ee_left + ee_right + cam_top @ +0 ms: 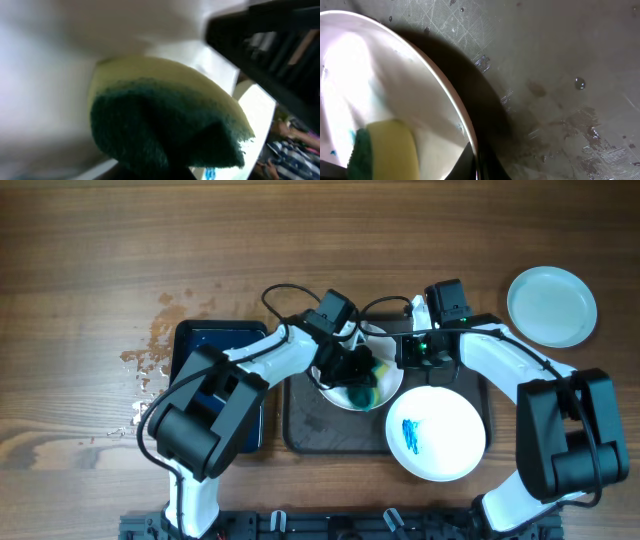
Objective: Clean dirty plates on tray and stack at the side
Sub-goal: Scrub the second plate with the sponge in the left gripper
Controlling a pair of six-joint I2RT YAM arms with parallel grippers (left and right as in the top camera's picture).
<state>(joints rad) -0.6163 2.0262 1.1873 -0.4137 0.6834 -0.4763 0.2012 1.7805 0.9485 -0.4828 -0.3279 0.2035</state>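
A white plate [390, 377] is held tilted over the dark tray [300, 430]. My right gripper [408, 350] is shut on its rim; in the right wrist view the fingers [480, 165] pinch the rim of the plate [380, 85] above the wet tray [560, 60]. My left gripper [350, 375] is shut on a yellow-and-green sponge [362, 387] pressed into the plate. The sponge [165, 115] fills the left wrist view and hides the jaws. A second plate [436, 432] with a blue smear lies on the tray's right end. A third, clean plate [551, 306] sits on the table at the far right.
A dark blue glossy basin [215, 340] stands left of the tray, partly under my left arm. Water drops [150, 355] are spattered on the wooden table left of the basin.
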